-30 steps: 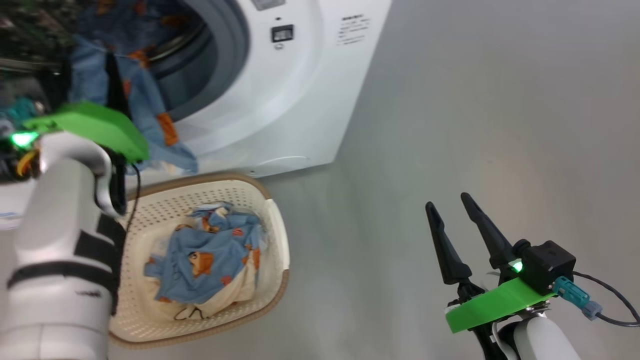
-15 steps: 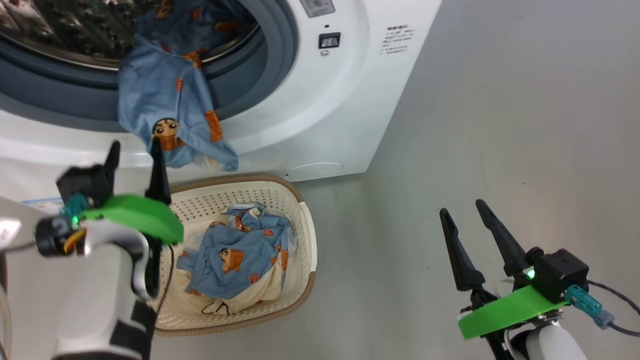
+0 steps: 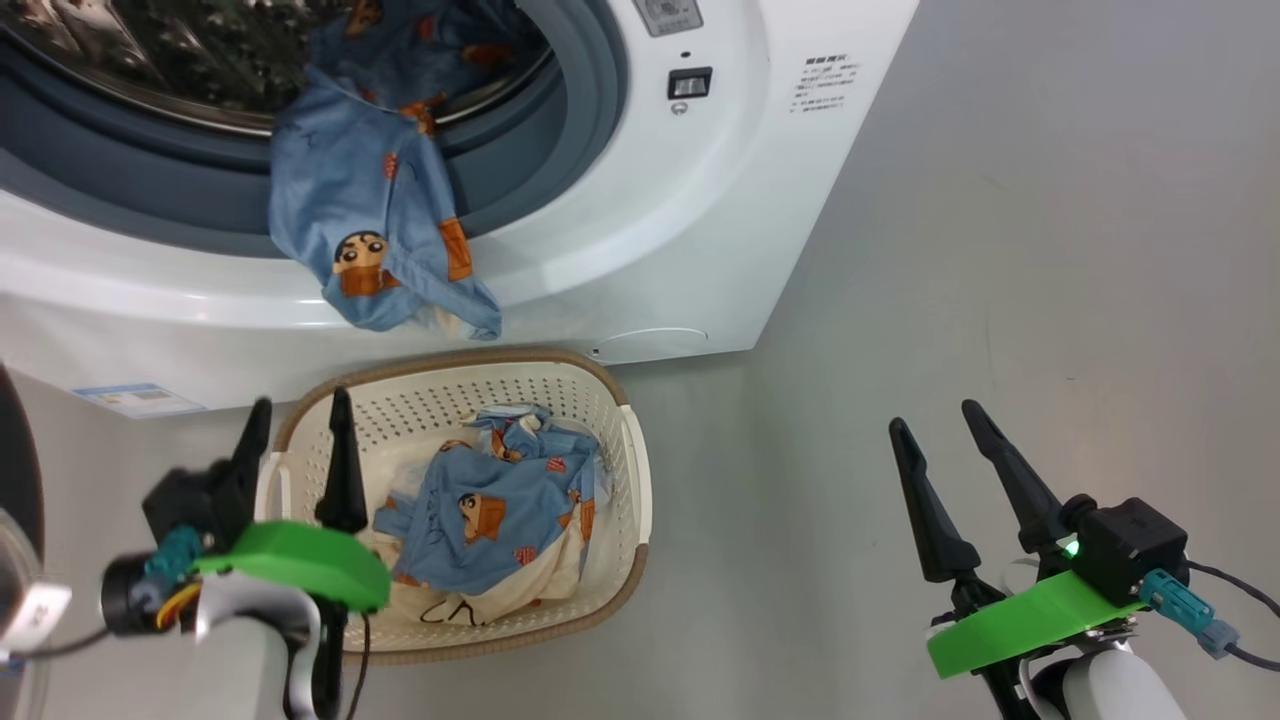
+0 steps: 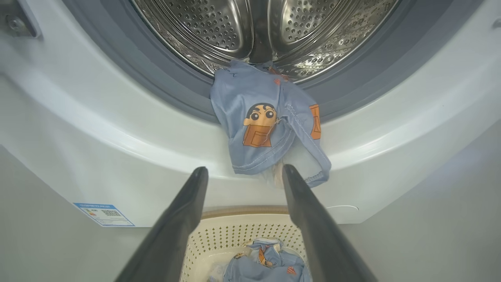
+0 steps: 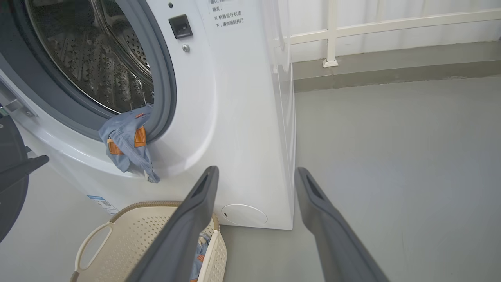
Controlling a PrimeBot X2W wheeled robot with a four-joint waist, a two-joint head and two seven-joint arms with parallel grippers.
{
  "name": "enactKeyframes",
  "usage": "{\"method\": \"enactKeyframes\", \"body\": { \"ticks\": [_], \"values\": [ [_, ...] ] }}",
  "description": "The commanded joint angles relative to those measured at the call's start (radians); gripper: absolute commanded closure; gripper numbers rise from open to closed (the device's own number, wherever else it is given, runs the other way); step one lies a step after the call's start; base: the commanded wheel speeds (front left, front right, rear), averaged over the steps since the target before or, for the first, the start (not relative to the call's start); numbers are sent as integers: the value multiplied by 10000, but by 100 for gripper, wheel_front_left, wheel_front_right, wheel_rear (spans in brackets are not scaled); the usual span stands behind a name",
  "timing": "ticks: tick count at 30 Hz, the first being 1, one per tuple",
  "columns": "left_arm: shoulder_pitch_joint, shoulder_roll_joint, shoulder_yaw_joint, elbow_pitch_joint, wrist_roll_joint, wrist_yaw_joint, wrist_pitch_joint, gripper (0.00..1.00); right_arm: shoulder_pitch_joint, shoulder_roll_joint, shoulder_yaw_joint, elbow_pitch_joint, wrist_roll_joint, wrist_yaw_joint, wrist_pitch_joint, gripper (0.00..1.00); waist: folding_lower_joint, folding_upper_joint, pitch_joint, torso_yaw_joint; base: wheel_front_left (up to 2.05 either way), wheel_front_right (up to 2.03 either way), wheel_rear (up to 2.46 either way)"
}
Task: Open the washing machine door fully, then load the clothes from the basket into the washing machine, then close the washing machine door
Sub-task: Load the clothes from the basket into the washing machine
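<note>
In the head view the washing machine [image 3: 640,250] takes the upper left, from 10 to 12 o'clock; its right front corner runs down to the floor [image 3: 1000,250] near the centre, and from 1 to 5 o'clock the grey floor lies open. The basket [image 3: 630,480] stands on the floor just below the machine's front, at about 7 o'clock, with no floor to be seen between its brown rim and the white panel. The washing machine door [image 5: 8,203] is swung open - a dark curved edge at 9 o'clock in the right wrist view, well clear of the opening.

The clothes are in two places: one blue printed piece [image 3: 375,240] lies half in the drum [image 4: 250,27] and drapes over the grey gasket [image 3: 590,120], its hem hanging down the white front above the basket; the rest [image 3: 490,520], blue on cream-white cloth, lies bunched in the basket's bottom.

The left pincer [image 3: 301,402] sits at 8 o'clock over the basket's left rim, its fingers wide apart and pointing towards 12 o'clock; it holds nothing, and whether it touches the rim cannot be told. The right pincer [image 3: 932,415] hangs at 4 o'clock over bare floor - fingers spread just as wide, empty, well apart from basket and machine.
</note>
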Motion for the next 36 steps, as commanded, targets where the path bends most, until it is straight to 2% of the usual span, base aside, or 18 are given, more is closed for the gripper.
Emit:
{"method": "enactKeyframes", "body": {
  "ticks": [1,20,36],
  "values": [
    [358,243,287,-419,-104,109,-64,0,177,-62,174,-229,-77,16,-118,0,0,0,-59,47,0,0,0],
    [3051,235,481,-2427,-604,369,103,0,430,-191,66,-247,-116,16,-118,0,0,0,-284,72,0,0,0],
    [3914,236,592,-3251,-918,626,269,0,588,-195,60,-207,-104,16,-118,0,0,0,-541,-58,0,0,0]
  ]
}}
